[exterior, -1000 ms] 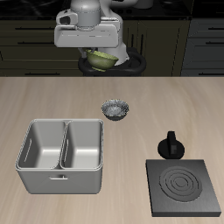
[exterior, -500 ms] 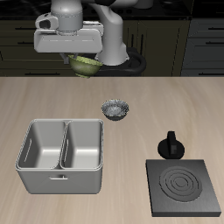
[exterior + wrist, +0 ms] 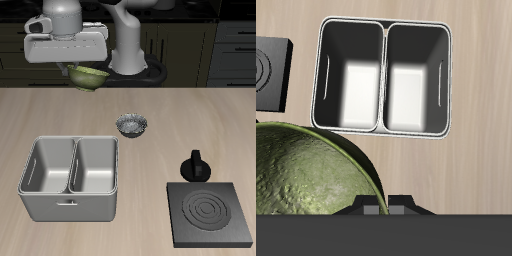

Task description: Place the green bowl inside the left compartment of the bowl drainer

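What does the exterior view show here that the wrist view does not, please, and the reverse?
Only the exterior view shows the gripper carrying the green bowl high above the table, plus the patterned bowl and black knob. Only the wrist view looks straight down into the bowl drainer, showing both wells bare. Both show bowl, drainer and black plate.

Light wood-grain worktop (image 3: pixel 200 120), evenly lit, no visible shadows cast beneath objects. Dark cabinetry (image 3: pixel 205 55) ranged behind at 12 o'clock; drawer fronts with black bar handles (image 3: pixel 238 46) seen at 2 o'clock. Backdrop dim, nearly black.
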Controlling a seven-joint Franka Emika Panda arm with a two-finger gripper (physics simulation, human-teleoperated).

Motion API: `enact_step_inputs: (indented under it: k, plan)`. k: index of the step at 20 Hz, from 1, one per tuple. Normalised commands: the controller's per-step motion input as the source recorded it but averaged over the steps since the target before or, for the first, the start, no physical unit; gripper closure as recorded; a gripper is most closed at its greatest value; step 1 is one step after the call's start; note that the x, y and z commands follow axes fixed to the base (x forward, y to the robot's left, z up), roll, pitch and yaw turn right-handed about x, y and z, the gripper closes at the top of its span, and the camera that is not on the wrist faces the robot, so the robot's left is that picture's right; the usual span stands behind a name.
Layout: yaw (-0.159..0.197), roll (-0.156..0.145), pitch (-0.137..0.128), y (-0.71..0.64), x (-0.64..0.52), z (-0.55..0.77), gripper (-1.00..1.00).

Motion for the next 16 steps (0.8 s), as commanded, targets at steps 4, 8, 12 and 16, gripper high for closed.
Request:
enact_step_inputs:
  k: [4, 8, 12, 16]
  plan:
    - [-0.013, 0.048, -0.004, 0.01, 0.33, 0.09, 1.0]
    - [-0.016, 0.027, 0.011, -0.04, 0.35, -0.03, 1.0]
    - [-0.044, -0.006, 0.047, -0.07, 0.39, -0.17, 1.0]
    - [0.007, 0.01, 0.027, 0.06, 0.33, -0.19, 1.0]
